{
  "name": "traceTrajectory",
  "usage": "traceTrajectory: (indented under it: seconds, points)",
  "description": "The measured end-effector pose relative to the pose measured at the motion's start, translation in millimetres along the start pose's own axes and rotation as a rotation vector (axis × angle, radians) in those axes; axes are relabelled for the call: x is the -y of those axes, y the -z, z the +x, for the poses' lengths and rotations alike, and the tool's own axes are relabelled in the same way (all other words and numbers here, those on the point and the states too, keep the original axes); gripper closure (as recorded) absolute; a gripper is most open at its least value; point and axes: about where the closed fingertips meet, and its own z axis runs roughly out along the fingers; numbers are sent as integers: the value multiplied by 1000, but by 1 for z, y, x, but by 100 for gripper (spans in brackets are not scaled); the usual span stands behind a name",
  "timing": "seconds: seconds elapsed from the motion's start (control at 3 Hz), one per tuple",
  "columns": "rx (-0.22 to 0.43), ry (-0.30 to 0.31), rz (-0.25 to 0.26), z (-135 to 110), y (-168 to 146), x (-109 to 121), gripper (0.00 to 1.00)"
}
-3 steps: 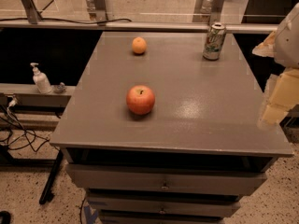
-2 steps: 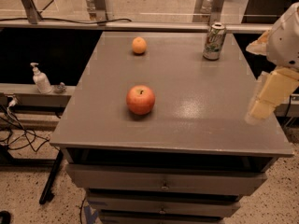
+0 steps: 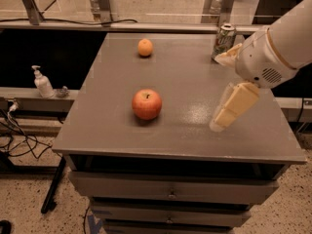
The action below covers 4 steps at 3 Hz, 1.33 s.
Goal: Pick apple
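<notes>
The apple [image 3: 146,104], red with yellowish patches and a short dark stem, sits on the grey table [image 3: 185,77] left of its middle, toward the front. My gripper [image 3: 217,92] hangs over the right part of the table, to the right of the apple and well apart from it. Its two cream fingers [image 3: 235,105] stand spread, open and empty. The white arm [image 3: 278,43] comes in from the upper right.
A small orange fruit [image 3: 145,47] lies at the back of the table. A drink can [image 3: 224,39] stands at the back right, just behind the gripper. Drawers [image 3: 170,189] sit under the tabletop. A soap dispenser [image 3: 43,82] stands on a ledge to the left.
My gripper and arm have moved left and in over the table, closer to the apple. The apple, orange and can have not moved.
</notes>
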Motion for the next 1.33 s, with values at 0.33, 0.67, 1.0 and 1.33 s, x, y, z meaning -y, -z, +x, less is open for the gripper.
traceTrajectory:
  seconds: [0.33, 0.67, 1.0, 1.33]
  points:
    - [99, 38, -37, -25, -35, -3, 0]
    - [157, 57, -70, -44, -73, -2, 0]
    - [188, 65, -84, -54, -108, 7, 0]
    - [201, 63, -90, -56, -141, 22, 0]
